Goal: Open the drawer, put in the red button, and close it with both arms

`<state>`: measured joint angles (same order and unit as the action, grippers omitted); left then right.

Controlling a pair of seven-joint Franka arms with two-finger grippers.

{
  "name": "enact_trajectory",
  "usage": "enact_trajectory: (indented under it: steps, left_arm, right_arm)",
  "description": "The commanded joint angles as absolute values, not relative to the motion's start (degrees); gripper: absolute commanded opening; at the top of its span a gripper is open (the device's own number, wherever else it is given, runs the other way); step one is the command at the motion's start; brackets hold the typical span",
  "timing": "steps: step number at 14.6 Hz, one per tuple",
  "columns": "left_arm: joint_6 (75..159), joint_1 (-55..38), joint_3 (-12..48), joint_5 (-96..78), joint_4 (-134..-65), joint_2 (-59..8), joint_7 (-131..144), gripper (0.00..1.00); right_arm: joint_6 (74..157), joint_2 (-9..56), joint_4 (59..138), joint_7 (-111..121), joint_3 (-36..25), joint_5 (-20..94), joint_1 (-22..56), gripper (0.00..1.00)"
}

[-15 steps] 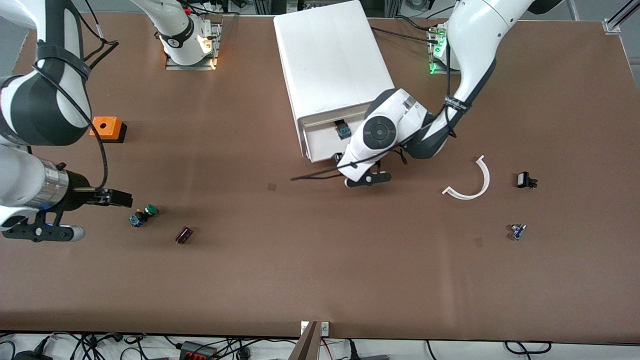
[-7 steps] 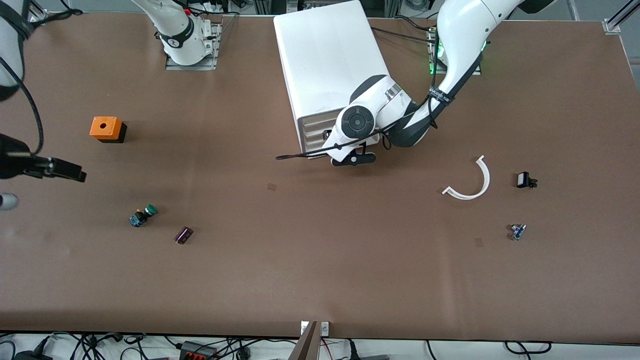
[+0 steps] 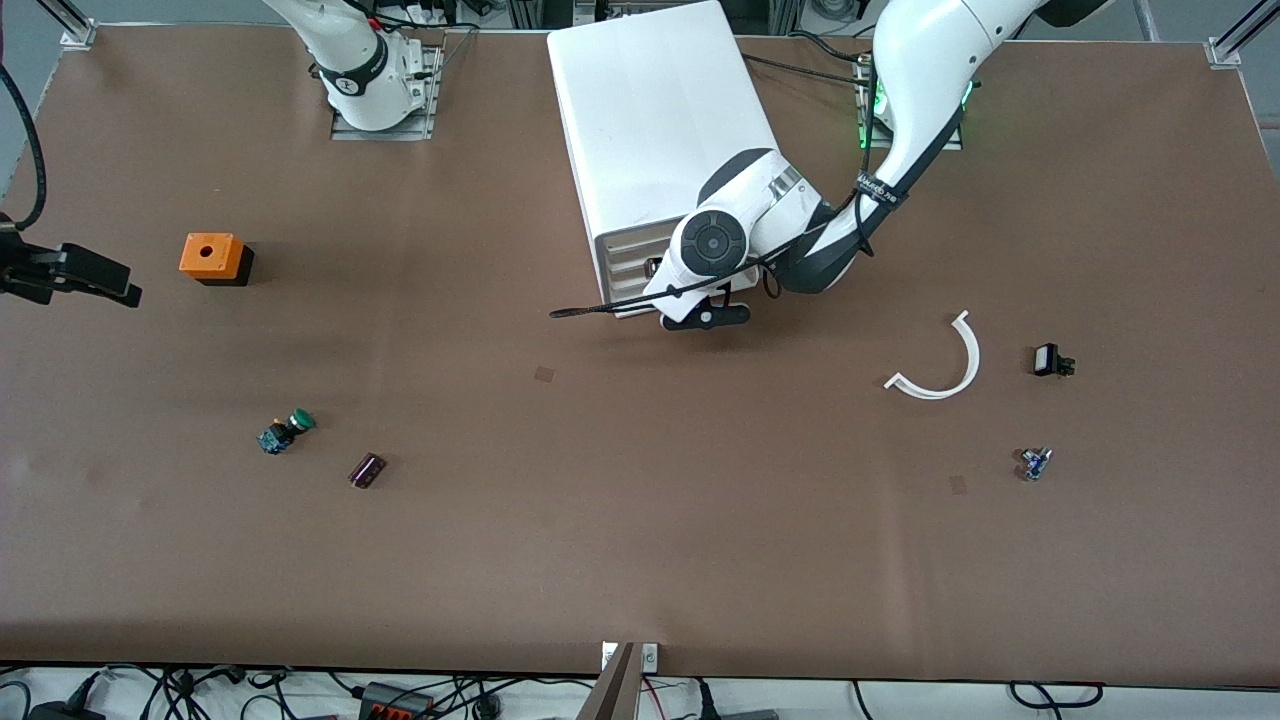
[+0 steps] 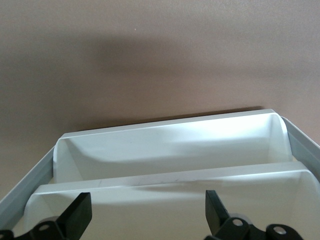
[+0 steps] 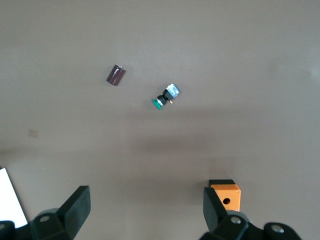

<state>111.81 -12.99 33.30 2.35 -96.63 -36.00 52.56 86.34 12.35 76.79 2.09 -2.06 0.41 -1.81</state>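
Observation:
The white drawer cabinet point(image 3: 660, 120) stands at the middle of the table near the robots' bases. Its drawer fronts point(image 3: 628, 262) sit flush and shut. The red button is hidden from every view. My left gripper point(image 3: 692, 312) is open and empty, right at the drawer fronts. In the left wrist view its fingers point(image 4: 80, 216) straddle the white recessed handles point(image 4: 170, 145). My right gripper point(image 3: 108, 280) is open and empty in the air at the right arm's end of the table, beside the orange box point(image 3: 213, 258). Its wrist view shows the spread fingers point(image 5: 75, 205).
A green-capped switch point(image 3: 286, 431) and a dark red cylinder point(image 3: 367, 470) lie toward the right arm's end, also in the right wrist view point(image 5: 165, 97). A white curved strip point(image 3: 940, 368), a small black part point(image 3: 1050, 360) and a small blue part point(image 3: 1035, 463) lie toward the left arm's end.
The drawer stood open with a small black and blue part in it; my left gripper has pushed it shut. My right arm has drawn away from the green-capped switch toward the table's end.

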Motion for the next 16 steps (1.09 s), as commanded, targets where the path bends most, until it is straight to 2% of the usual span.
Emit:
enact_trajectory:
  steps: [1, 6, 13, 14, 16]
  left_arm:
    - [110.04, -11.34, 33.93, 2.45, -94.76, -35.25, 51.86, 1.00]
    - [101.10, -3.19, 33.31, 12.44, -83.44, -35.16, 44.51, 1.00]
    - [88.00, 7.54, 33.66, 16.96, -74.80, -30.16, 20.34, 1.00]
    - [84.50, 3.82, 23.22, 10.96, -75.14, -22.92, 12.56, 1.00]
    - [84.64, -2.77, 9.13, 1.97, -78.73, -18.04, 3.66, 1.00]
  right_arm:
    - [87.27, 8.89, 81.90, 2.99, -1.93, -0.96, -2.02, 1.00]
    - [94.74, 0.36, 95.78, 2.37, -1.67, -1.76, -1.93, 1.00]
    - [94.75, -0.61, 97.12, 2.37, -1.41, -1.93, -1.93, 1.00]
    - [95.88, -1.40, 98.08, 2.37, -1.41, -1.93, -1.85, 1.00]
    - [96.68, -1.41, 98.17, 2.37, -1.41, -1.93, -1.85, 1.00]
